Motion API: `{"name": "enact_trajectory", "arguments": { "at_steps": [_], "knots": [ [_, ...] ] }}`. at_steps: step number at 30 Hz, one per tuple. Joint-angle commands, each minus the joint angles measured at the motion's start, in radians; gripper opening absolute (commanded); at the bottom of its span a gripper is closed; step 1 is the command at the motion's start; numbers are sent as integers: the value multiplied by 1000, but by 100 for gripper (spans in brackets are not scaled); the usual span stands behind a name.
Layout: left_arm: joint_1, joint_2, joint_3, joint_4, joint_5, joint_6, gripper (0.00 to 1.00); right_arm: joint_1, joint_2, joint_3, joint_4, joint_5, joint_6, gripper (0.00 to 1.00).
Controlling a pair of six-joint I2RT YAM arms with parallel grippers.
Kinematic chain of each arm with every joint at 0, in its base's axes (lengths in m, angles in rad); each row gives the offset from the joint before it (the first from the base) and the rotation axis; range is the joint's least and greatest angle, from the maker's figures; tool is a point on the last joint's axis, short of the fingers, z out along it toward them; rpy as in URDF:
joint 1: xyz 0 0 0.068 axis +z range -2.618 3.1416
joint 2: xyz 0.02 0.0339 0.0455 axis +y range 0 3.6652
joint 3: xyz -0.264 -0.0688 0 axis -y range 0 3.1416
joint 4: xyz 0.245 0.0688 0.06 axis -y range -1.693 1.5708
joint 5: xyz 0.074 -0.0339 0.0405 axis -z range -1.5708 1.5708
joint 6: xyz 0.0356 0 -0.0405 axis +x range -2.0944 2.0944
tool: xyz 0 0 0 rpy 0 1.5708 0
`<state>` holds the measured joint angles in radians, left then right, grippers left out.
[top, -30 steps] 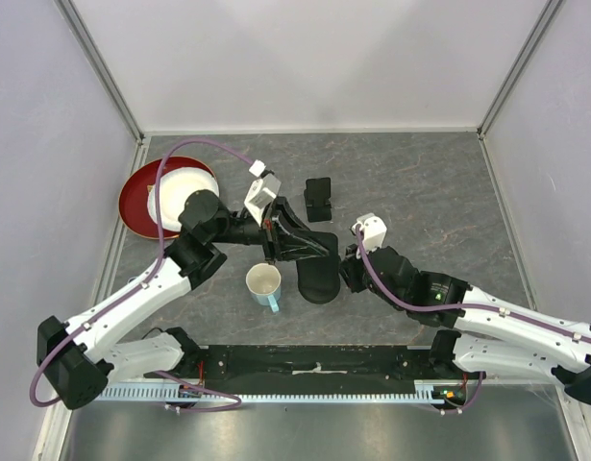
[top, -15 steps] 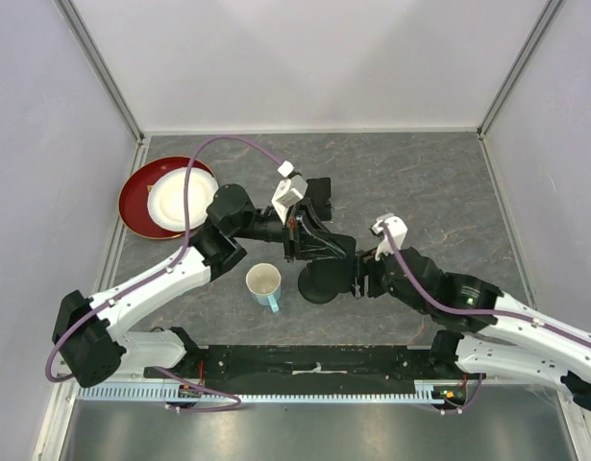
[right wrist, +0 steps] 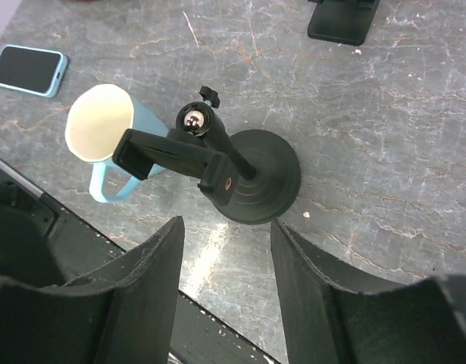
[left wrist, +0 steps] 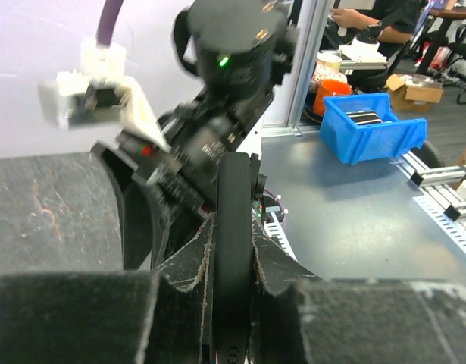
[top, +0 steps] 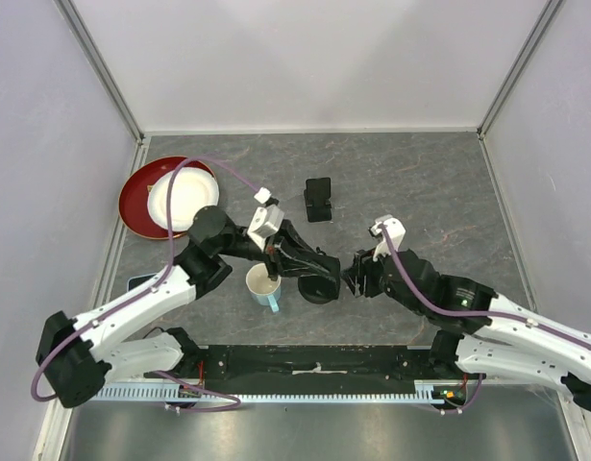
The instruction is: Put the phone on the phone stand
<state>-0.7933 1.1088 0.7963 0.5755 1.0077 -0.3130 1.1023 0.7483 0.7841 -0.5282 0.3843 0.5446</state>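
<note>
My left gripper [left wrist: 233, 227] is shut on a thin black slab [left wrist: 233, 197], seen edge-on, which looks like a phone. In the top view this gripper [top: 309, 264] hangs over the phone stand [top: 319, 288]. The stand is black, with a round base [right wrist: 264, 182] and a clamp head [right wrist: 168, 155] on a ball joint. My right gripper [right wrist: 226, 227] is open and empty, well above the table in front of the stand's base; it sits right of the stand in the top view [top: 356, 274]. The left gripper does not show in the right wrist view.
A light-blue mug [top: 264, 284] stands just left of the stand. A phone in a light-blue case [right wrist: 28, 68] lies on the table far left. A small black folding stand [top: 317, 199] is at the back. A red plate with a white dish [top: 170, 197] is back left.
My left gripper, still holding the black slab, swung out towards the folding stand, then came back forward and left, over the round stand. My right gripper shifted slightly right and opened.
</note>
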Motion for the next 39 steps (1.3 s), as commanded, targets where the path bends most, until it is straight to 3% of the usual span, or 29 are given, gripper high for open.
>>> {"name": "enact_trajectory", "arguments": {
  "at_steps": [1,5,10,12,17,34,39],
  "knots": [
    [-1,-113,34,-66,16,150,2,4,37,-48,158,19,-63,55],
    [-1,-165,31,-123,-98,176,2,11,-23,-176,385,2,-146,56],
    [0,-196,26,-154,-153,172,2,18,-55,-235,461,-22,-250,64],
    [-1,-201,34,-169,-162,172,2,25,-53,-250,465,2,-247,63],
    [-1,-198,40,-181,-164,157,2,42,-87,-315,555,50,-279,46],
    [-1,-173,52,-189,-139,140,2,44,-24,-321,617,53,-298,43],
    [-1,-168,49,-187,-143,147,2,44,-18,-307,605,57,-302,34]
  ]
}}
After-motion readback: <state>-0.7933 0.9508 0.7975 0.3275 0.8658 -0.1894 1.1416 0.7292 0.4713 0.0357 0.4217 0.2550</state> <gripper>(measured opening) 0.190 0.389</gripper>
